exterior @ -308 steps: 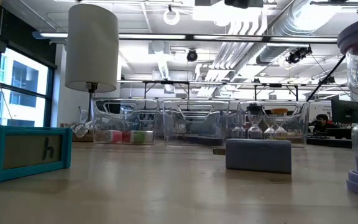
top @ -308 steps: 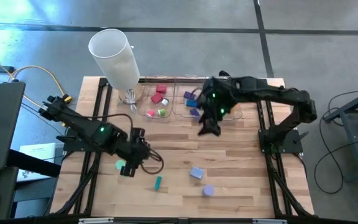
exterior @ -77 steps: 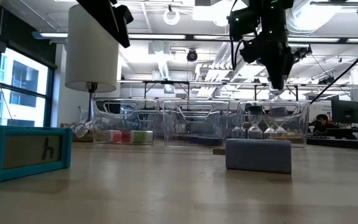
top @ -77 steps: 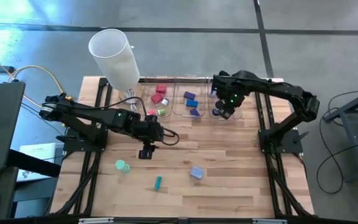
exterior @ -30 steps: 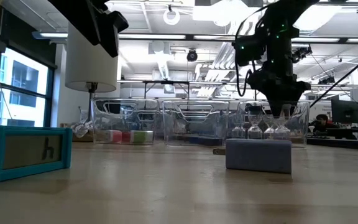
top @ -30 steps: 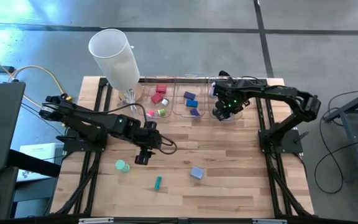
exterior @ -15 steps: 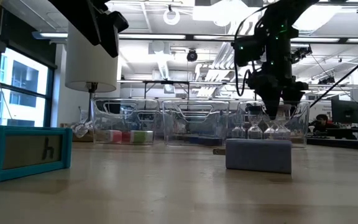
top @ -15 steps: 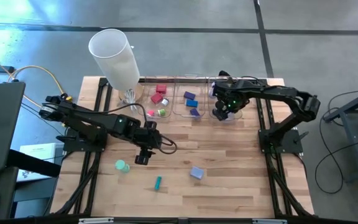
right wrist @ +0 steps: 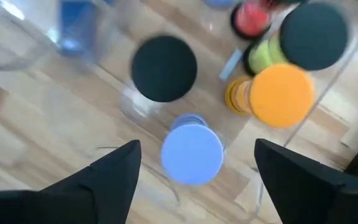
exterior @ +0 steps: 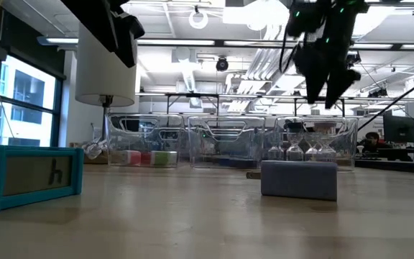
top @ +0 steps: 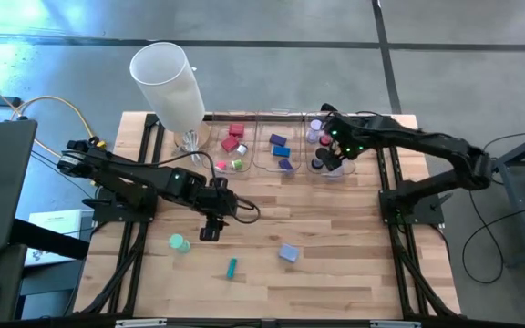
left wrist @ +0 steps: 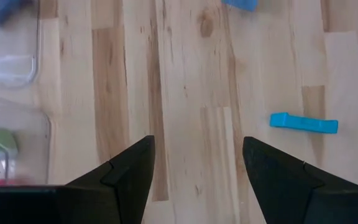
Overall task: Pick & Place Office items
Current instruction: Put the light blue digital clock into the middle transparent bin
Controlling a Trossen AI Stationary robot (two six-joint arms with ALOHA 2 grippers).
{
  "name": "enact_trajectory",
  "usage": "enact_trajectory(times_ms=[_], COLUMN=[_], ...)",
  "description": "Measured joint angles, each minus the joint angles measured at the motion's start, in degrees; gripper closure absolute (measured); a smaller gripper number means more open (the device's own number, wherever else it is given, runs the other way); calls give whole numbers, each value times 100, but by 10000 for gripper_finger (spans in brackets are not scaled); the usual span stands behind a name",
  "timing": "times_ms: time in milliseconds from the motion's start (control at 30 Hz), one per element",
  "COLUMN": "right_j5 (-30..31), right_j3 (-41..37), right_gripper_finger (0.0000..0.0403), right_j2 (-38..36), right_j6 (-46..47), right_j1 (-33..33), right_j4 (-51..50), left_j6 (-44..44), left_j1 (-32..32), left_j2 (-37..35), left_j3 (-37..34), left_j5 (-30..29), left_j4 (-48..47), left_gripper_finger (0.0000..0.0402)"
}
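My right claw [right wrist: 194, 180] hangs open over round, flat-topped sand timers standing upright in a clear bin [top: 335, 172]; my left claw [left wrist: 197, 180], open, hovers above the wood-grain bench [left wrist: 185, 74].

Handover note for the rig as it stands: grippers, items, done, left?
Left gripper: open, empty, hovering over bare wood mid-table.
Right gripper: open, empty, above the right bin.
Right bin holds the round sand timers, including a lavender timer, black timer and orange timer. Middle bin holds blue and purple blocks; left bin holds red and green pieces.
Left on the table: green sand timer, teal digital clock, lavender block.
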Motion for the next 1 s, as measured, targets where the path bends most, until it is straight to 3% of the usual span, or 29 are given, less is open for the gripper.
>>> enact_trajectory(times_ms=[333, 533, 700, 833, 1000], right_j5=[-40, 57, 92, 527, 912], right_j3=[113, 114, 114, 52, -149], right_gripper_finger=[114, 114, 114, 114, 114], right_j2=[-1463, -1936, -2014, -1999, -1973], right_j6=[81, 66, -3, -129, -265], right_j1=[591, 1338, 2039, 2612, 3241], right_j4=[360, 791, 1056, 1268, 1627], left_j6=[-1181, -1310, -1479, -1998, -2802], left_j1=[-26, -352, -708, -1014, -1347], left_j2=[-417, -548, -237, 229, 997], left_j3=[11, 227, 826, 1385, 2049], left_j5=[630, 417, 330, -30, -24], left_j4=[-153, -171, -332, -905, -1348], left_gripper_finger=[167, 167, 167, 167, 167])
